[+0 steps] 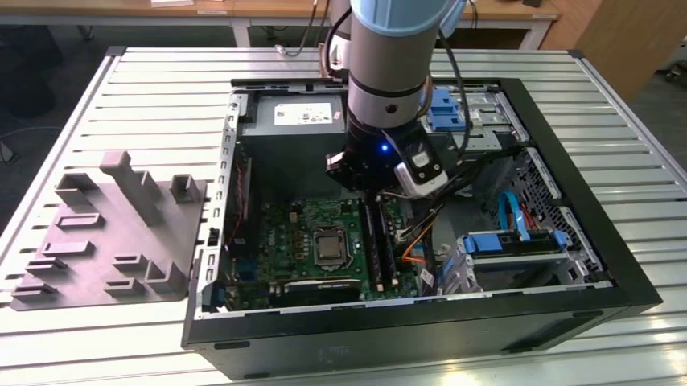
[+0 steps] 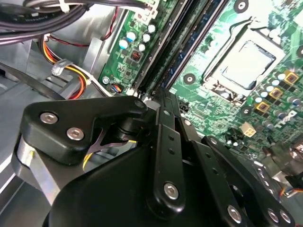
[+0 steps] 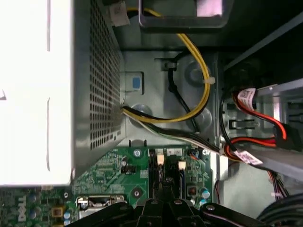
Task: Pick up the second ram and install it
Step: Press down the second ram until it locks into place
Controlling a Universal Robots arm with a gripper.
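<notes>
My gripper (image 1: 368, 193) hangs low inside the open computer case (image 1: 558, 161), over the far end of the motherboard's memory slots. In both wrist views its black fingers (image 2: 161, 123) come together to a narrow tip (image 3: 162, 185), so it looks shut. The second ram (image 1: 372, 237) is a long dark stick standing along the slots beside the processor socket (image 1: 325, 245). In the second wrist view the ram (image 2: 187, 52) runs away from the fingertips. The tips sit right at its near end; I cannot tell whether they touch it.
The grey power supply (image 1: 290, 117) fills the case's back corner, close beside the arm. Yellow and red cables (image 3: 203, 85) loop near the slots. Blue drive cages (image 1: 516, 241) stand on the exterior view's right. A grey plastic fixture (image 1: 108, 233) lies outside the case on that view's left.
</notes>
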